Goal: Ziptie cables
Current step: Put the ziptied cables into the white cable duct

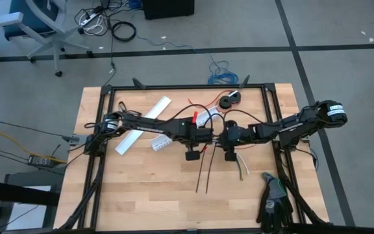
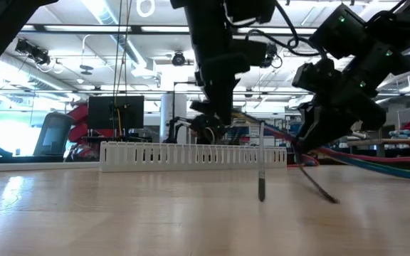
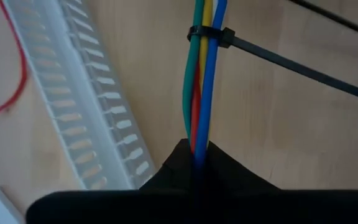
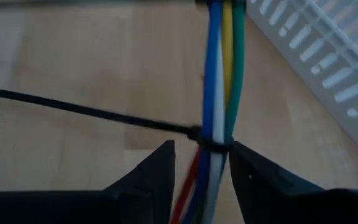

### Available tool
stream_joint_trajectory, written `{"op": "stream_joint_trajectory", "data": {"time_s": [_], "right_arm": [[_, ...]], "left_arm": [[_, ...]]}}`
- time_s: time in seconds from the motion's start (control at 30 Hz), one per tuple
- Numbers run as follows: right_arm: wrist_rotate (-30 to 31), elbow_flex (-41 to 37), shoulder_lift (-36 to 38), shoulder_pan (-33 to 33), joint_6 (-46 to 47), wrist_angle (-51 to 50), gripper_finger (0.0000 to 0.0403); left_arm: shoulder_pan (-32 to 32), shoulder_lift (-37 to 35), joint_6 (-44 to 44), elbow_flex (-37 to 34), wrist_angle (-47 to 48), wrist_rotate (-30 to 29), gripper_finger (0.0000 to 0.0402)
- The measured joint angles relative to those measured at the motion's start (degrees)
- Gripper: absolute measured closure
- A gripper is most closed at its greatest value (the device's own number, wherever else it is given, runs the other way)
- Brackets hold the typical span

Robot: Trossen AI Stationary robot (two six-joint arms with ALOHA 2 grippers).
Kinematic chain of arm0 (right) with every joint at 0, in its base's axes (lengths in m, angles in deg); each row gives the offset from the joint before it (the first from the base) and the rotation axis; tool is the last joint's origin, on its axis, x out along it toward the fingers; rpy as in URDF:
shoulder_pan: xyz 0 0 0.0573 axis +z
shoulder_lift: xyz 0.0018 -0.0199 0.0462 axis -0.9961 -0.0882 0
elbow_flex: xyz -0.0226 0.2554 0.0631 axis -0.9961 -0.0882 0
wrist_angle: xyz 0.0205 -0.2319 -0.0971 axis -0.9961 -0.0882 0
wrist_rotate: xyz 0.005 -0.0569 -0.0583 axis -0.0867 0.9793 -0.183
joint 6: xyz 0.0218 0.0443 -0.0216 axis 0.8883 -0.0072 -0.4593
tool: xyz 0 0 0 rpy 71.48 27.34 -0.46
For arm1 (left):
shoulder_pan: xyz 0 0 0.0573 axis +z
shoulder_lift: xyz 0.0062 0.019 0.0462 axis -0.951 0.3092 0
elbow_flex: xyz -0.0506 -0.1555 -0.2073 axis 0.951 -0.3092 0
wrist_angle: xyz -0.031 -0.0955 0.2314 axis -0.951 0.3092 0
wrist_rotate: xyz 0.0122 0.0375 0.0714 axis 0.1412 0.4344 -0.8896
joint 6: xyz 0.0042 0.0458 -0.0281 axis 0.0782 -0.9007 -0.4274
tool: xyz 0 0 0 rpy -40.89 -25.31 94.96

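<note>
While the left gripper [image 3: 197, 163] clenches the cables [image 3: 201, 81] near the middle of the worktop [image 1: 141, 188], the bunch of green, yellow, red and blue wires runs straight out from between its fingers, lifted off the wood. A black ziptie [image 3: 209, 34] is already looped round the bundle just beyond that grip, its long tail [image 3: 303, 67] trailing off to one side. The right gripper [image 4: 201, 163] faces it from the other end; its fingers [image 4: 157, 171] stand slightly parted on either side of the wires, right at the ziptie's band [image 4: 211, 144], and I cannot tell whether they press the wires or merely flank them. To finish well, I judge the left gripper should keep the bundle taut and level while the right takes the tail close to the head and pulls along the strap's own line, so the loop cinches without sliding. A white slotted cable duct [image 1: 164, 141] lies close by; the tail should stay clear of it.
</note>
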State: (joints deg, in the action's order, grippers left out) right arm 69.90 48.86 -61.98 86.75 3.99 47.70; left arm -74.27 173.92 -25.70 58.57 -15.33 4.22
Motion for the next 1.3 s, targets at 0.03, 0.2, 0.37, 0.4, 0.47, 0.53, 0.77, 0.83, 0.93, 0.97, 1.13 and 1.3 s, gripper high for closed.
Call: {"op": "stream_joint_trajectory", "data": {"time_s": [0.03,0.2,0.37,0.4,0.47,0.53,0.77,0.83,0.93,0.97,1.13,1.3], "right_arm": [[0.15,-0.03,0.0,-0.15,0.03,-0.28,0.0266],[1.56,-0.04,-0.01,-0.32,2.79,-3.02,0.0279],[1.74,-0.04,-0.02,-0.78,3.92,-5.4,0.0291],[1.8,-0.04,-0.02,-0.89,4.12,-5.41,0.0292],[2.07,-0.04,-0.02,-1.09,4.49,-5.64,0.0292],[2.85,-0.04,-0.02,-1.21,4.56,-5.74,0.0292],[4.22,-0.04,-0.04,-1.31,5.58,-7.13,0.0292],[4.84,-0.04,-0.06,-1.35,5.68,-7.43,0.0292],[4.88,-0.04,-0.07,-1.32,6.2,-7.54,0.0292],[4.88,-0.04,-0.07,-1.33,6.52,-7.6,0.0292],[4.66,-0.04,-0.07,-1.32,7.59,-10.27,0.0292],[4.58,-0.04,-0.07,-1.32,8.5,-11.91,0.0292]], "left_arm": [[0.0,-0.01,0.0,0.4,0.05,-0.13,0.0379],[-0.17,-0.04,1.27,1.28,2.79,-1.88,0.0379],[-0.74,-0.04,2.81,1.36,3.44,-3.71,0.0379],[-0.86,-0.04,2.88,1.36,3.44,-3.97,0.0379],[-1.21,-0.04,3.28,1.36,3.44,-5.13,0.0379],[-1.6,-0.33,4.26,1.35,3.66,-6.76,0.0379],[-3.22,-4.63,6.54,1.36,4.68,-10.34,0.0379],[-3.67,-5.9,7.56,1.36,5.12,-11.28,0.0379],[-4.25,-7.28,9.07,1.36,6.67,-13.04,0.0379],[-4.44,-7.4,9.58,1.36,6.99,-13.82,0.0379],[-4.81,-7.71,12.32,1.34,10.39,-15.45,0.0379],[-4.87,-7.78,15.43,1.34,14.53,-16.51,0.0379]]}}
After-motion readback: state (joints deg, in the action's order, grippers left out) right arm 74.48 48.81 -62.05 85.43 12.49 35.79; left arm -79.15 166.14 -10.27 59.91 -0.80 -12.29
